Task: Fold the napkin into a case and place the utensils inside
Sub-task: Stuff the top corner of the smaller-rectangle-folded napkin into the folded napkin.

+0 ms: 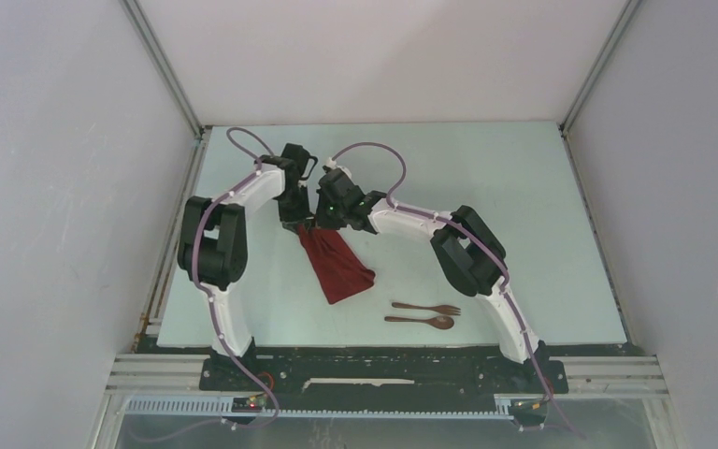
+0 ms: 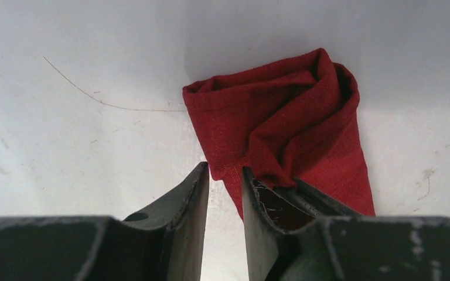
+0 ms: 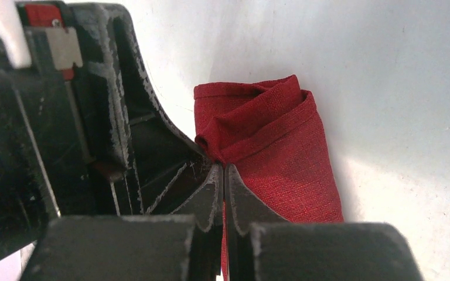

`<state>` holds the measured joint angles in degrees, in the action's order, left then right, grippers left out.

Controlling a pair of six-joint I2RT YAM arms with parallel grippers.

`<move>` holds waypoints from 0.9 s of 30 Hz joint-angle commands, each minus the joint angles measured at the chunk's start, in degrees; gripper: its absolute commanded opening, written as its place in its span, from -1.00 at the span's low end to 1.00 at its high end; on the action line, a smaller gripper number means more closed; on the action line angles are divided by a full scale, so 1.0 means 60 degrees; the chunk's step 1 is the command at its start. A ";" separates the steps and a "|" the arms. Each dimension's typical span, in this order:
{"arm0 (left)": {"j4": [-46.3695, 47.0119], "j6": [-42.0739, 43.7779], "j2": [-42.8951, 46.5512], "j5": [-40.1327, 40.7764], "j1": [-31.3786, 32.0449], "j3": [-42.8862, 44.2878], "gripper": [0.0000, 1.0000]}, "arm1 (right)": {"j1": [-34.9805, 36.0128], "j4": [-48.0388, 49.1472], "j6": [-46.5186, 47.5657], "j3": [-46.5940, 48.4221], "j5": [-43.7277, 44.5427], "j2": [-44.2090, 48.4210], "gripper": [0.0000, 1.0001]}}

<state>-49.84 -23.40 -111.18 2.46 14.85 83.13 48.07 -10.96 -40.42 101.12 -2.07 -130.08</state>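
place: lab robot cell | evidence: white enclosure walls (image 1: pixel 47 187), aluminium frame (image 1: pixel 154 374), bolted arms (image 1: pixel 229 313)

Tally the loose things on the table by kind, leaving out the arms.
napkin: 1
fork: 1
spoon: 1
Total: 3

Arms: left arm (image 1: pixel 231 316) and right arm (image 1: pixel 507 316), white shells, black joint housings.
Cables (image 1: pixel 371 144): mauve, clipped along each arm.
Fingers (image 2: pixel 190 196): dark grey, edges scuffed pale.
Base plate (image 1: pixel 374 369): black, flat.
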 commanded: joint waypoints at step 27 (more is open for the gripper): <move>0.0060 0.0497 0.0088 0.0030 -0.0060 0.0598 -0.96 | -0.0049 0.1327 -0.1199 -0.0404 -0.1092 0.0228 -1.00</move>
<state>-51.27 -21.89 -115.11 4.12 15.20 87.02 48.01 -8.64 -43.33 100.09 -4.93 -130.08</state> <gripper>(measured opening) 0.040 0.008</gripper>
